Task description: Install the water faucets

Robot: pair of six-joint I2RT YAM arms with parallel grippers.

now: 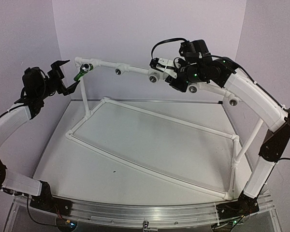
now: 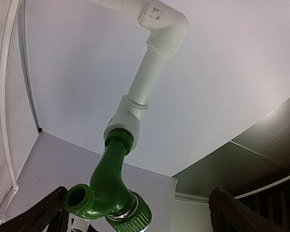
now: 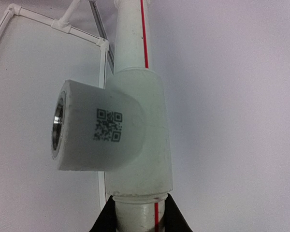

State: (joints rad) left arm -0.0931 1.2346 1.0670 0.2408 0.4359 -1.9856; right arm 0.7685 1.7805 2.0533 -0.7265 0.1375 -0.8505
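A green water faucet (image 1: 80, 73) hangs from the white fitting (image 1: 87, 65) at the left end of the raised top pipe. In the left wrist view the faucet (image 2: 108, 186) sits with its neck in the white socket (image 2: 124, 122), its open spout pointing left and a silver ring above its ribbed green cap. My left gripper (image 1: 64, 79) is open, its dark fingers (image 2: 38, 217) standing wide apart on either side of the faucet without touching it. My right gripper (image 1: 165, 75) is shut on the red-striped white pipe (image 3: 135, 217), just behind a tee fitting (image 3: 116, 130) that carries a QR code.
The white pipe frame (image 1: 150, 113) stands on the table, with upright posts (image 1: 85, 96) partway along its short sides. More tee fittings (image 1: 118, 71) with empty dark sockets sit along the top pipe, two of them to the right (image 1: 193, 89). Walls close in at the back and both sides.
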